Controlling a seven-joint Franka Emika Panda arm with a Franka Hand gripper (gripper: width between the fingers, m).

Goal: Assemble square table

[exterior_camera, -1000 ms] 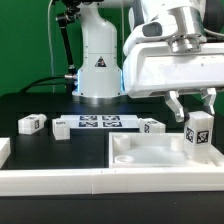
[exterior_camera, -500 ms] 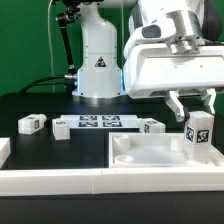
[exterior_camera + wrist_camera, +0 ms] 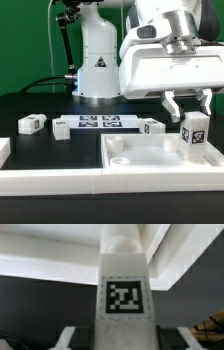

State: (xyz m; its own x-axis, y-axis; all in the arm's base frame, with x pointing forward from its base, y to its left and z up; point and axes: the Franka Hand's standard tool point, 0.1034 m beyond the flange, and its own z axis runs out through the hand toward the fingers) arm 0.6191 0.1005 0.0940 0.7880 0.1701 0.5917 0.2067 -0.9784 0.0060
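The square table's top [image 3: 150,152], a white slab with a raised rim, lies at the front right of the black table. My gripper [image 3: 188,108] is shut on a white leg [image 3: 195,132] with a square tag. The leg stands upright with its lower end at the slab's corner on the exterior view's right. In the wrist view the leg [image 3: 125,297] runs between my fingers [image 3: 68,338] toward the slab [image 3: 60,258]. Three more tagged legs [image 3: 31,123], [image 3: 62,128], [image 3: 152,126] lie loose behind the slab.
A long white rail wall [image 3: 60,180] runs along the front edge, with a short piece [image 3: 4,150] at the exterior view's left. The marker board [image 3: 98,123] lies between the loose legs. The arm's white base [image 3: 97,65] stands behind it.
My gripper and the held leg have shifted slightly toward the exterior view's left. The slab has moved the same way with them.
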